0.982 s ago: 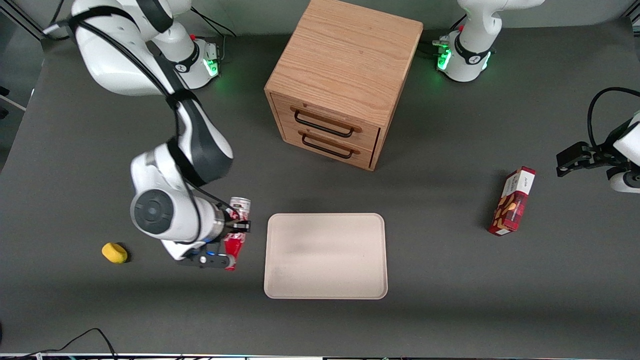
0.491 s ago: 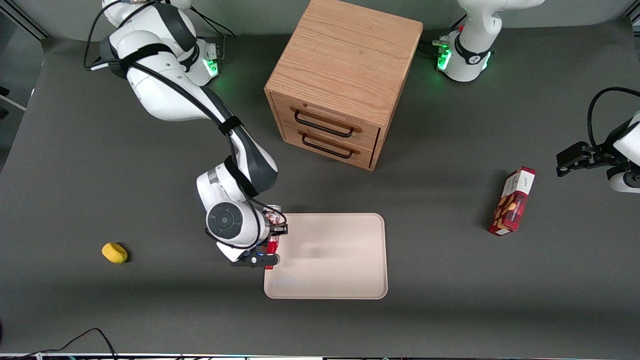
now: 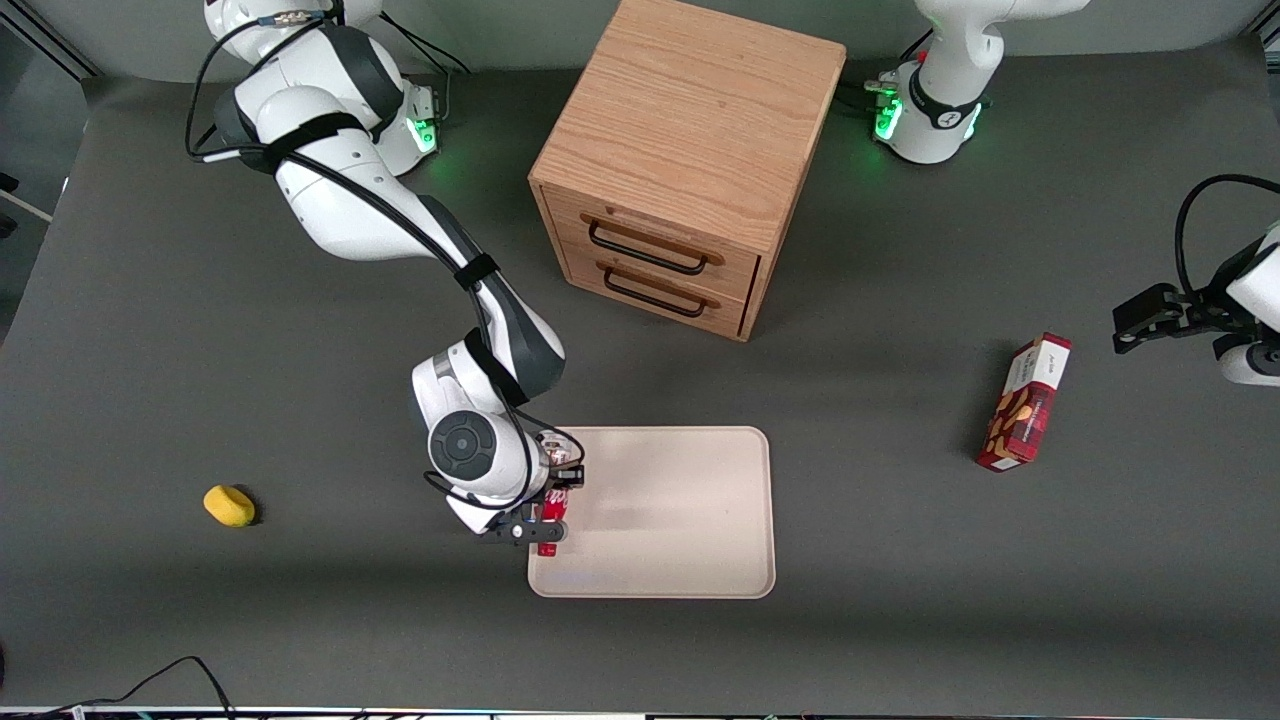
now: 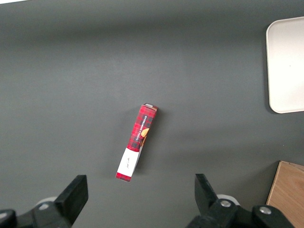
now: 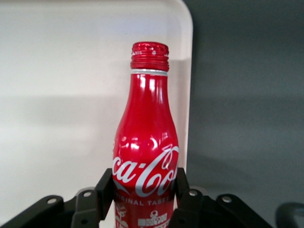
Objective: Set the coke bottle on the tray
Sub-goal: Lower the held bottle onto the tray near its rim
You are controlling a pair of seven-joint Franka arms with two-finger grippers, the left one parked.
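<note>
Front view: gripper (image 3: 551, 500) over the tray (image 3: 680, 540) edge nearest the working arm, coke bottle (image 3: 549, 522) mostly hidden under it.

Right wrist view: jaws clamped on the bottle's (image 5: 145, 156) lower body, cap over the tray (image 5: 61, 95). Glossy, rigid, likely slippery and light; this label-level hold looks sound.

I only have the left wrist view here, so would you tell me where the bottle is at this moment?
Observer: The coke bottle is held in the gripper, above the tray at the end toward the working arm.
Operator: Thank you; are the fingers closed on it?
Observer: Yes, the fingers press both sides of its body, below the script lettering.
Operator: Is anything else near that end?
Observer: A small yellow object lies on the table, farther toward the working arm's end.
</note>
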